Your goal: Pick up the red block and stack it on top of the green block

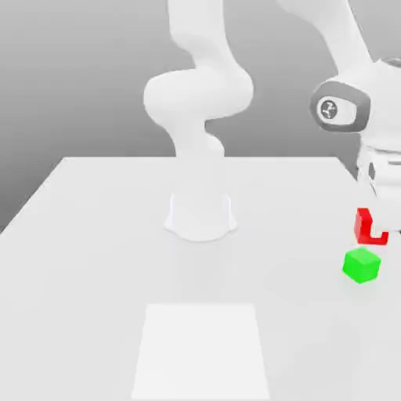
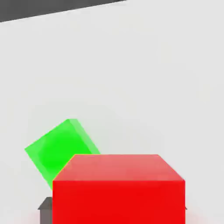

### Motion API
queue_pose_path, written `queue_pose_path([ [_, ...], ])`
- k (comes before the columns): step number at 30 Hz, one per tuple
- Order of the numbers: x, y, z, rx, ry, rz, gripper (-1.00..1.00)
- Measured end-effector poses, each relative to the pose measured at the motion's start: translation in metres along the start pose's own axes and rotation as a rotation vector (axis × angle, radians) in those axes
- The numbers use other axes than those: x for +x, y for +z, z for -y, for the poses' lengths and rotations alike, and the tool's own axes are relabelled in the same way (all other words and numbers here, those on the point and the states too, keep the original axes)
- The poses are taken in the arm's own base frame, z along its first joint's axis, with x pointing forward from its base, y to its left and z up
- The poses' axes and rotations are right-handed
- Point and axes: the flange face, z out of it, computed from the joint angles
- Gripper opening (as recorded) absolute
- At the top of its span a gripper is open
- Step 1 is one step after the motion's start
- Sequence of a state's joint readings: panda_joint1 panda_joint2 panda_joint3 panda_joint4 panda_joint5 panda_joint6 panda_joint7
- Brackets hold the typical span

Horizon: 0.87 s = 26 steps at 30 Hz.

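My gripper (image 1: pixel 375 222) is at the exterior view's right edge, shut on the red block (image 1: pixel 363 225), and a white finger covers part of the cube. The green block (image 1: pixel 362 265) rests on the white table just below it in that picture, close but apart. In the hand view the red block (image 2: pixel 118 188) sits large between dark finger pads (image 2: pixel 45 206). The green block (image 2: pixel 59 148) lies tilted beyond it, with one corner hidden behind the red cube.
The arm's white base (image 1: pixel 200 219) stands at the middle of the white table (image 1: pixel 94 235). A paler square patch (image 1: pixel 200 352) lies on the table near its front edge. The blocks are close to the table's edge at the exterior view's right.
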State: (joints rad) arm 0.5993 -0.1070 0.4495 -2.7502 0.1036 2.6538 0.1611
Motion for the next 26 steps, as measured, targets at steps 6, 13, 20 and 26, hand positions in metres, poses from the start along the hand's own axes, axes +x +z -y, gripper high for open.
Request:
queue_pose_path([
  [6,0.003,0.009,0.006,-0.024,-0.038,0.009,-1.0],
  [13,0.007,0.026,0.005,-0.035,-0.035,0.007,-1.0],
  [20,0.003,0.05,0.007,-0.025,-0.041,0.002,-1.0],
  [26,-0.002,0.067,0.009,-0.008,-0.046,0.002,1.0],
])
